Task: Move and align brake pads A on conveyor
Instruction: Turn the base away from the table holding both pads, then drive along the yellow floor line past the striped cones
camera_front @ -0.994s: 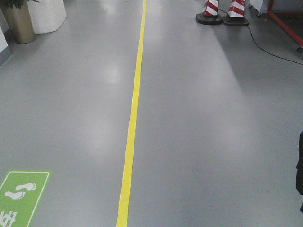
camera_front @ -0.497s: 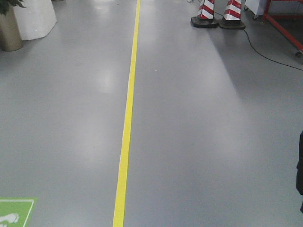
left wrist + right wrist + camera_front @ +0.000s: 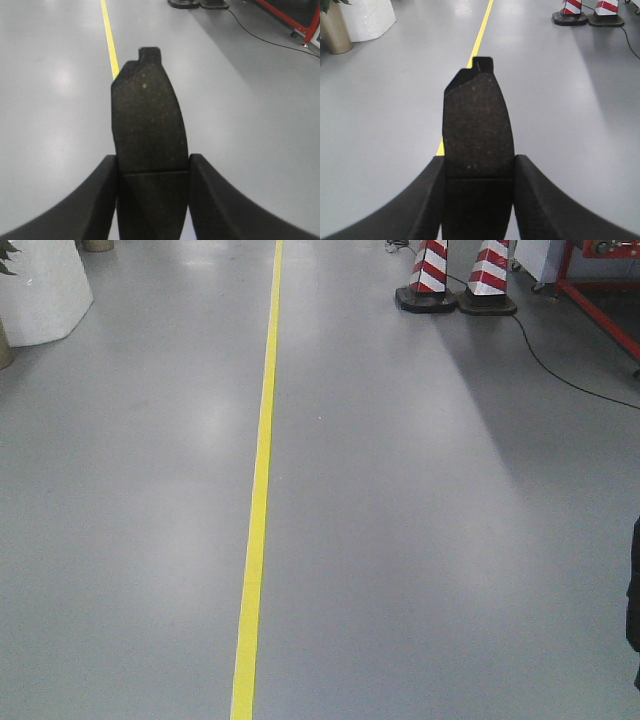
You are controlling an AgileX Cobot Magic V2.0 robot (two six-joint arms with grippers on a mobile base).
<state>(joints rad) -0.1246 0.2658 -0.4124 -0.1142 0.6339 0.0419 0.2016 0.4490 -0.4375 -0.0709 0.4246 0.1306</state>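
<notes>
Left gripper (image 3: 153, 166) is shut on nothing at the centre of its wrist view. Right gripper (image 3: 478, 165) is shut on nothing the same way. Beyond is grey floor (image 3: 420, 540) with a yellow line (image 3: 258, 490). Striped cones (image 3: 432, 275), a cable (image 3: 560, 365) and a red frame (image 3: 600, 312) stand at upper right.

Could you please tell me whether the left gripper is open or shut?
Shut: the left gripper has its jaws closed on each other, with no brake pad between them.

Front view downward, wrists close, sharing yellow line (image 3: 258, 490)
</notes>
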